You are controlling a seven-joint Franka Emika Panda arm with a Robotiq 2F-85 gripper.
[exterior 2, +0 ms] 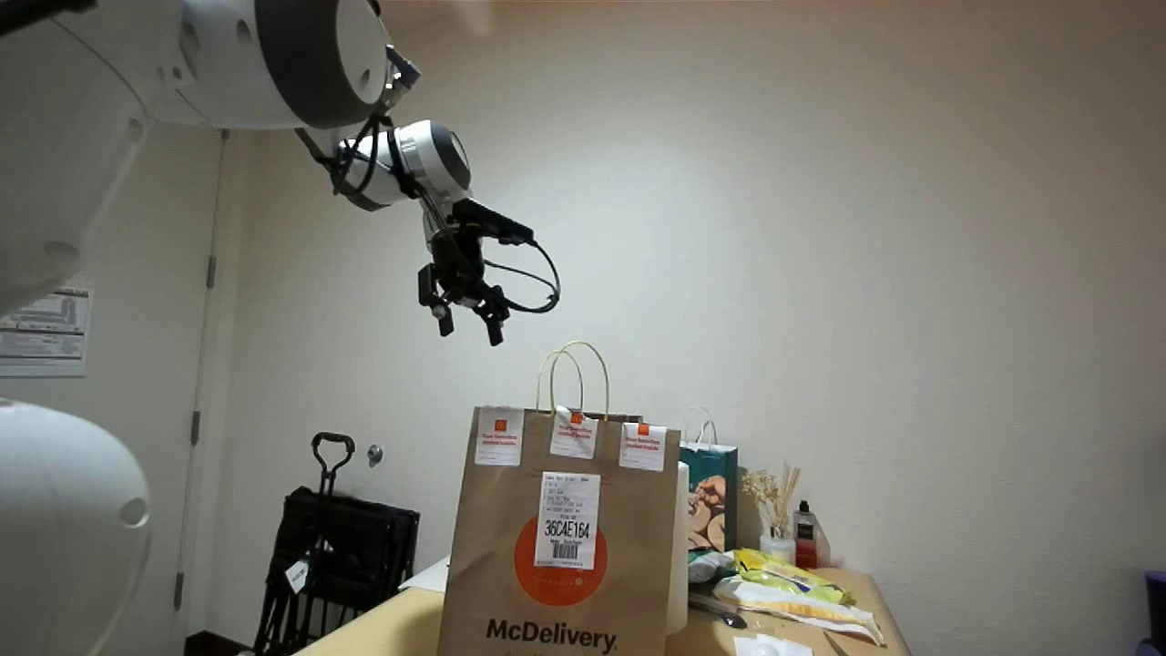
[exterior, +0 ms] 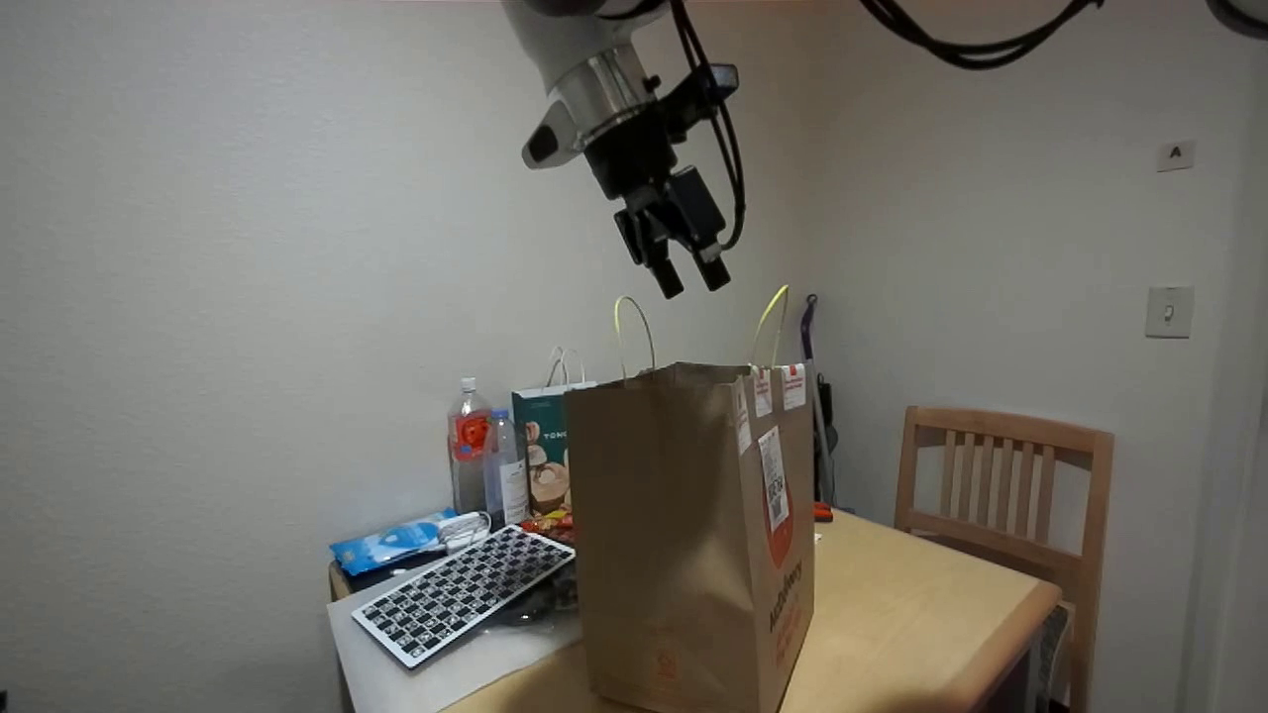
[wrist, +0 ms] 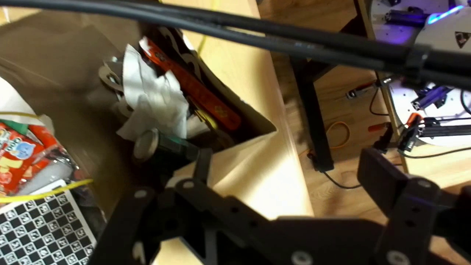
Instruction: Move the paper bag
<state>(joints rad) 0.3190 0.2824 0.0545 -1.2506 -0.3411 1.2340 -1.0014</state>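
The large brown paper bag [exterior: 664,515] stands upright on the table, its top open and two thin yellow handles rising from the rim. Its McDelivery print and white stickers face the camera in an exterior view [exterior 2: 492,583]. Above the bag's handles hangs my gripper [exterior: 693,284], open, touching nothing; it also shows higher than the bag in an exterior view, gripper [exterior 2: 471,331]. From the wrist, the bag's mouth with napkins [wrist: 154,99] and a red packet [wrist: 198,88] inside lies left of the gap between my open fingers [wrist: 381,180]. One yellow handle [wrist: 48,191] crosses the lower left there.
Beside the bag lies a black-and-white patterned board [exterior: 466,594]. Bottles [exterior: 505,475] and a green printed bag [exterior: 540,451] stand behind it. Yellow packets [exterior 2: 788,574] lie at the back. The table [exterior: 892,604] ends near a wooden chair [exterior: 1005,495].
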